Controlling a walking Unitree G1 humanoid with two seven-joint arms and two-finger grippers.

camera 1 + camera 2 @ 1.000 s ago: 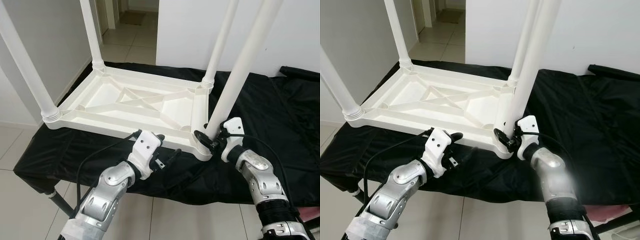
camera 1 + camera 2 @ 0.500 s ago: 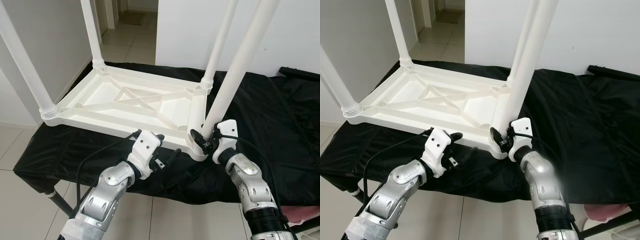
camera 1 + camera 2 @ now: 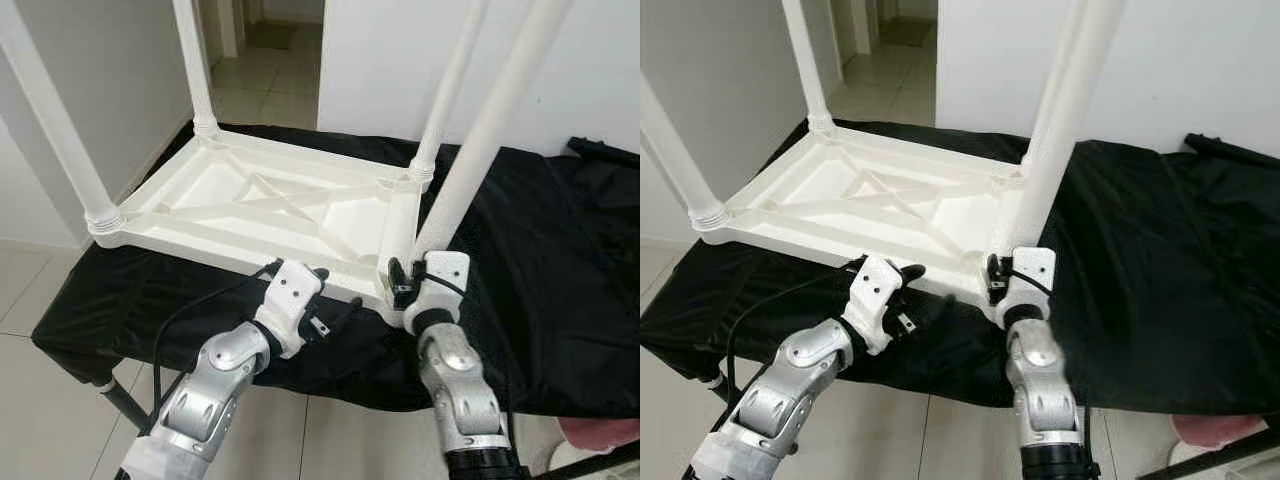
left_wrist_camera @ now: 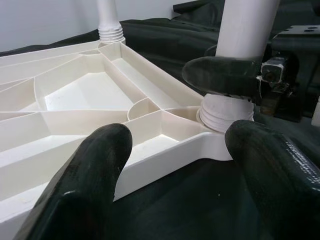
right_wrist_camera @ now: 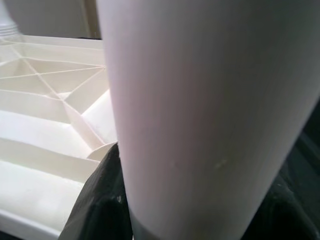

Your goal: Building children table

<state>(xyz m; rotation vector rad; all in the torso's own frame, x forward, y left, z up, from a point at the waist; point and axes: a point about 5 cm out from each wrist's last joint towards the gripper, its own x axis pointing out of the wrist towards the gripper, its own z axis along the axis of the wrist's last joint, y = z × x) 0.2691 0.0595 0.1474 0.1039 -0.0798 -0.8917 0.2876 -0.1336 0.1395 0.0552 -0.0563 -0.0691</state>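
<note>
Desk (image 3: pixel 560 260): draped in black cloth, standing on a pale tiled floor (image 3: pixel 30 290), with a doorway and corridor off at 12 o'clock.
Children table (image 3: pixel 270 205): white plastic, lying upside down on the black cloth, ribbed underside facing up, its long side running from 9 o'clock to 3 o'clock across the head views.
Legs: 4 white tubular legs stand up from the corners; the near-right leg (image 3: pixel 480 140) rises from the corner socket at about 5 o'clock of the top, the near-left leg (image 3: pixel 55 125) from the corner at 8 o'clock, and 2 more at the far corners.
Right tool (image 3: pixel 400 283): at the base of the near-right leg, just above its ribbed socket, its black fingers (image 4: pixel 220 75) clamped around the tube; in the right wrist view the leg (image 5: pixel 210 115) looms very close, with dark finger material at its foot.
Left tool (image 3: pixel 322 285): low at the near edge of the children table, at about 6 o'clock of it, just left of the right tool; its 2 black fingers (image 4: pixel 90 165) are spread apart, holding nothing, with the table's near rim between them in the left wrist view.
Cable (image 3: pixel 190 305): black, looping from the left wrist down over the cloth's front edge.
</note>
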